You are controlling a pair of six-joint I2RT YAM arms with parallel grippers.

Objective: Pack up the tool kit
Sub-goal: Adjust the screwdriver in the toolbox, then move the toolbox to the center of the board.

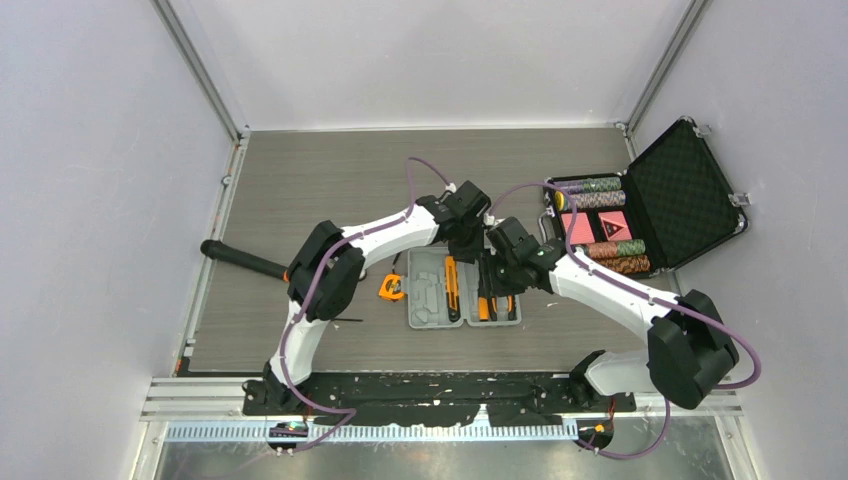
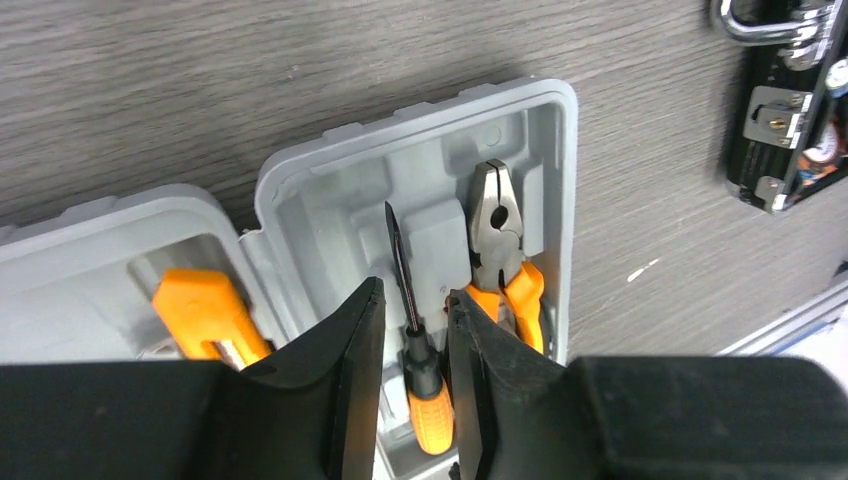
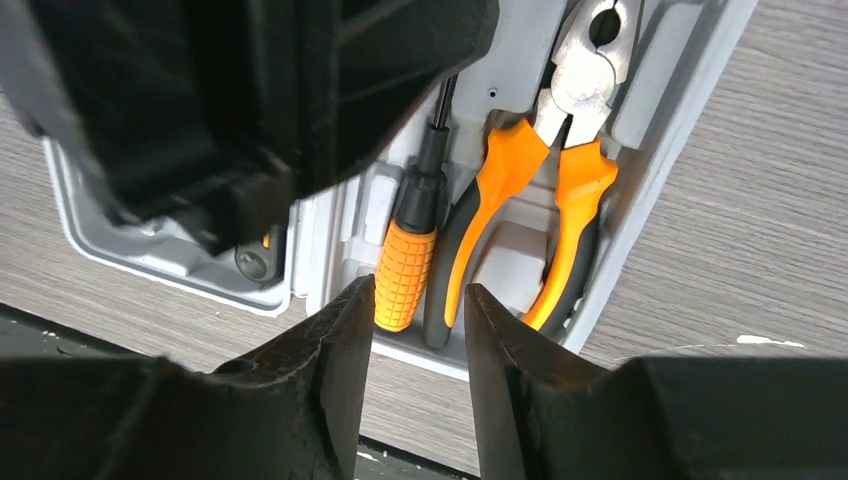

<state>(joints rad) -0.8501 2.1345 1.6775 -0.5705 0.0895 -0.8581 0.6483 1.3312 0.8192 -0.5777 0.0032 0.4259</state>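
The grey tool kit case [image 2: 560, 200] lies open on the worktop [image 2: 200, 90]. In its right half the screwdriver [image 2: 430, 415] sits slotted, running near to far, tip towards the far edge, with the pliers [image 2: 497, 225] parallel beside it. The left tool [image 2: 415, 290] and right tool [image 3: 418, 285] stand parted, gripping nothing.

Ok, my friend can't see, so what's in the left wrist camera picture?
The left gripper is open, and a screwdriver shows between its black fingers, lying in an open grey case. Orange-handled pliers lie beside it, to the right.
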